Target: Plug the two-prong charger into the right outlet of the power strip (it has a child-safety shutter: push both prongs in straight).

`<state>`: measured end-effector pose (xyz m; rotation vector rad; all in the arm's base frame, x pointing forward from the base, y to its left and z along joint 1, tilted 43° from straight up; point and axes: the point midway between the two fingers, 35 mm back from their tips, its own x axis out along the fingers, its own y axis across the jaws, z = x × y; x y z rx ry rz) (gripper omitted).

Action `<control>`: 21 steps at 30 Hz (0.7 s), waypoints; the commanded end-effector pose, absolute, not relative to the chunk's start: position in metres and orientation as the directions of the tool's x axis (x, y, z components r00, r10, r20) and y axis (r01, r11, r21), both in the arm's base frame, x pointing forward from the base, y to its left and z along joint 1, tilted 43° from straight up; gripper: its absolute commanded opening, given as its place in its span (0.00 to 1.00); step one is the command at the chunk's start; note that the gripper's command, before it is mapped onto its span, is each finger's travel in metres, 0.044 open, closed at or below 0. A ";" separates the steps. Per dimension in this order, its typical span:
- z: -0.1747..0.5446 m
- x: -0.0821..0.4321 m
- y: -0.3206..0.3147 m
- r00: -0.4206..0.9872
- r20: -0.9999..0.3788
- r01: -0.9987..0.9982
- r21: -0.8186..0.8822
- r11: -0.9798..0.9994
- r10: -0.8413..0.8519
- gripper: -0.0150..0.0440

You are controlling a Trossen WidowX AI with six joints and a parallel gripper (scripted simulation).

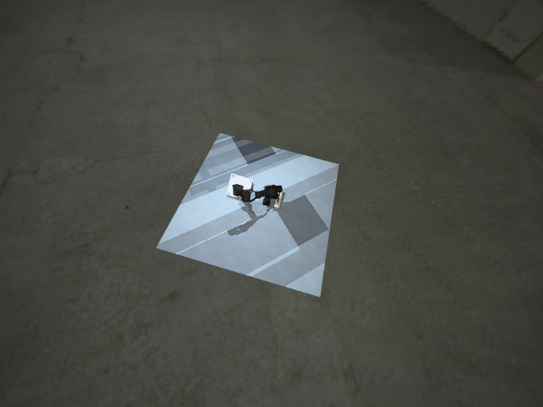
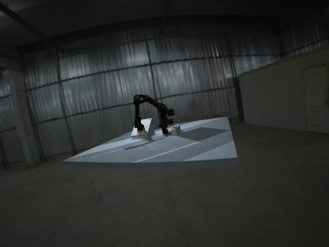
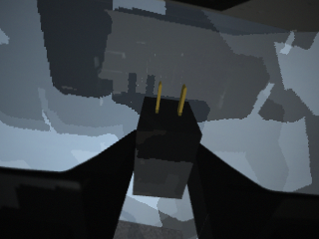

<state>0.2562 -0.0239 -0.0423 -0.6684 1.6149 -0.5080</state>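
Note:
My gripper [image 2: 165, 132] [image 3: 161, 138] is shut on the black charger [image 3: 163, 171], with a finger on each side of its body. Its two gold prongs [image 3: 159, 99] point away from the gripper, side by side and bare. The beige power strip [image 1: 277, 203] [image 2: 175, 130] stands on the table, just right of the gripper in the exterior view. The gripper is low over the table, with a small gap to the strip. I cannot make out the strip in the wrist view, and its outlets are too small to tell apart.
The arm's base stands on a white tilted panel [image 1: 235, 180] [image 2: 146, 124], left of the strip. The table [image 1: 263, 258] [image 2: 159, 156] is glossy blue-grey with patches of shadow and reflection. Its edges lie well away from the arm.

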 end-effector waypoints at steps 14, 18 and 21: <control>-0.042 0.278 -0.024 -0.074 -0.731 -0.101 -0.671 0.735 -0.678 0.25; -0.043 0.283 -0.024 -0.074 -0.731 -0.095 -0.672 0.735 -0.678 0.25; -0.043 0.284 -0.024 -0.074 -0.731 -0.093 -0.672 0.735 -0.678 0.25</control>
